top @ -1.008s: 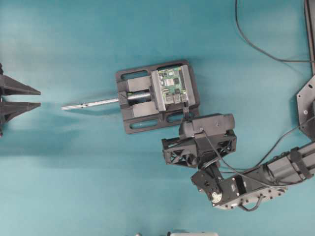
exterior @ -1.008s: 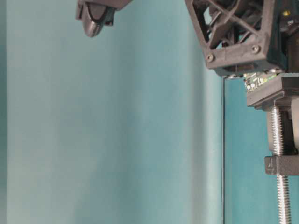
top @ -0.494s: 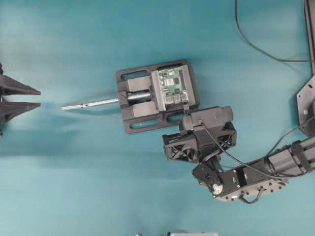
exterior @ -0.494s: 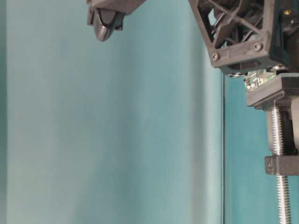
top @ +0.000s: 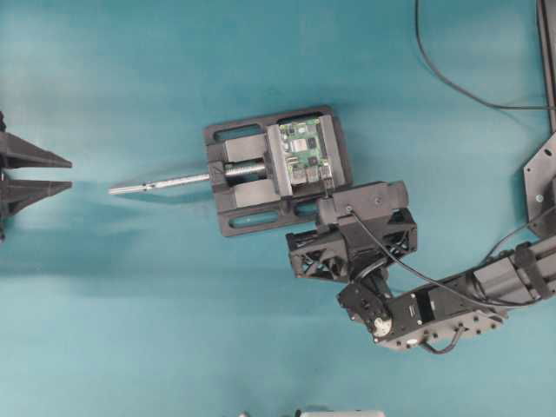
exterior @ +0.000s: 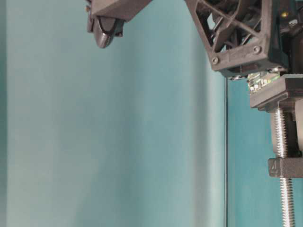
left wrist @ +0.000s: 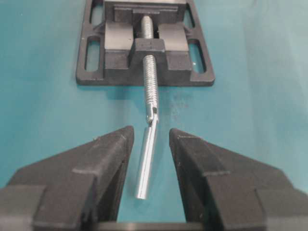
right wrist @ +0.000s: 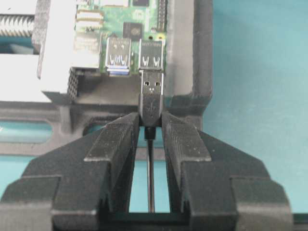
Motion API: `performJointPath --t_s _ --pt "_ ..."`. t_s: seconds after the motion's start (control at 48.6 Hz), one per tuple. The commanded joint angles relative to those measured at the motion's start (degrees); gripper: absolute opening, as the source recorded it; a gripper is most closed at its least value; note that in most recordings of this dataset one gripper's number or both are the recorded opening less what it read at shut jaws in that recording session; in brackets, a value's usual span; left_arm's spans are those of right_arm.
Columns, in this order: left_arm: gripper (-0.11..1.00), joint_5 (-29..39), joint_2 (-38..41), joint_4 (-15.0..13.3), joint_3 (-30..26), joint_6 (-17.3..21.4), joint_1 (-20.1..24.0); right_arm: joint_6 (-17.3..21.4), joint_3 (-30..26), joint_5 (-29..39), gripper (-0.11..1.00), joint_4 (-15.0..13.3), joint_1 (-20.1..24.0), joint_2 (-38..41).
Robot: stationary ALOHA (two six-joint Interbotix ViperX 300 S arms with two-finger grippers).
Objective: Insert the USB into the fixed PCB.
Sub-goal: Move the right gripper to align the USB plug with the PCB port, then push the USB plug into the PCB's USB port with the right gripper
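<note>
One straight push left, we reckon: right gripper (right wrist: 150, 126) pinches the USB (right wrist: 152, 94), long axis aimed at the fixed PCB (right wrist: 126, 29) port dead ahead.

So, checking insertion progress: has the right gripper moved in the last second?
Yes. In the overhead view the right gripper has shifted slightly upward, staying beside the PCB.

The left gripper (left wrist: 149, 159) is seen with jaws apart, the black vise's (left wrist: 144, 45) screw handle (left wrist: 146, 161) lying between them.
</note>
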Motion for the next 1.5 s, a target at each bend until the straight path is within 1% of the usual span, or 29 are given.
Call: performJointPath --t_s 0.0,0.494,1.028,1.481 --pt "0.55 -0.53 0.44 0.26 -0.70 0.00 0.18 -0.18 -0.35 0.00 0.21 -0.18 -0.18 -2.20" --pt "0.55 -0.44 0.44 0.18 -0.70 0.00 0.18 -0.97 -0.62 0.00 0.21 -0.18 -0.26 -2.11" --pt "0.55 -0.53 0.44 0.26 -0.70 0.00 0.18 -1.32 -0.97 -0.62 0.21 -0.79 -0.97 -2.11" --pt "0.55 -0.44 0.44 0.18 -0.70 0.00 0.18 -1.85 -1.23 0.53 0.21 -0.79 -0.97 -2.11"
